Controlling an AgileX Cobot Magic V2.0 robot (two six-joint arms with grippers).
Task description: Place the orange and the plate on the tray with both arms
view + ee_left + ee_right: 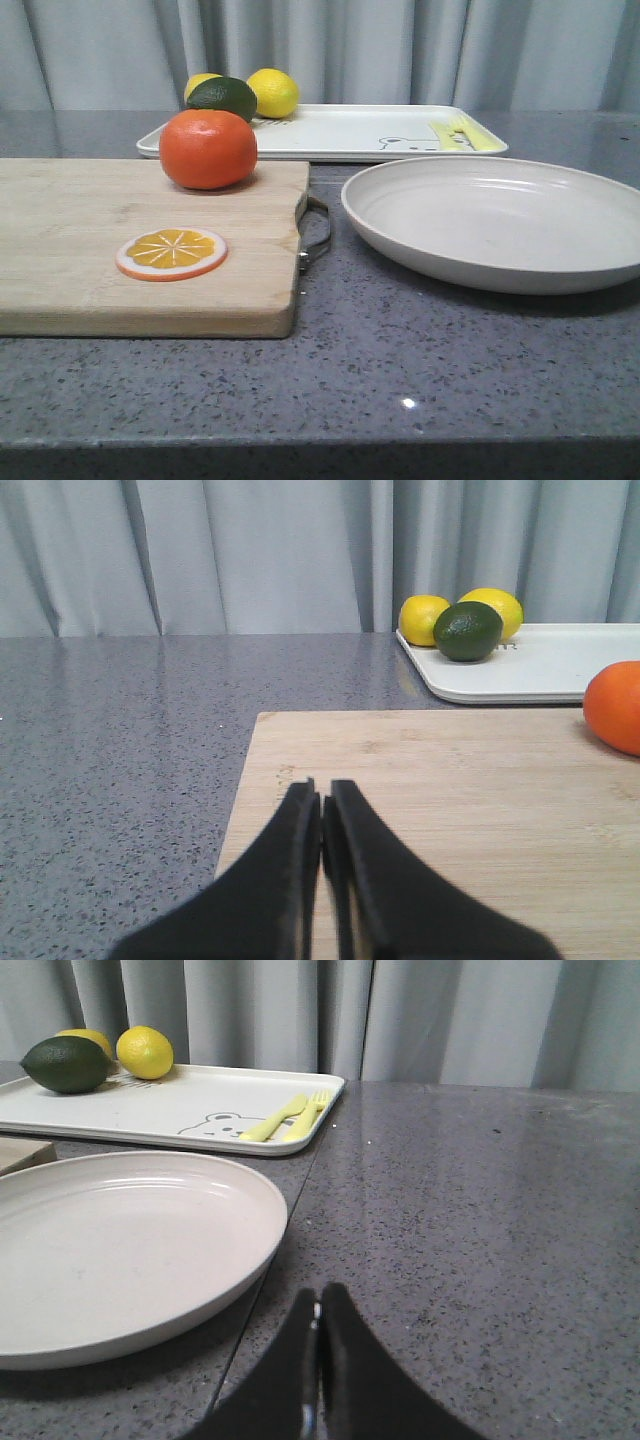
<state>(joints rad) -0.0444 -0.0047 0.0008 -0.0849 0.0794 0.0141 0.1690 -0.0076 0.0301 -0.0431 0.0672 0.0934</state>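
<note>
Orange, left of centre on the wooden cutting board, looks firm, glossy and apt to roll, so grasp across its widest part; the stiff, shallow plate, at right on the table, suits a rim pinch; tray behind; both jaws pressed together.

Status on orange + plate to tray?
Nothing done. The orange sits on the cutting board; the plate sits on the counter before the tray. Nothing in hand: left gripper and right gripper shut, empty. Both placements remain.
</note>
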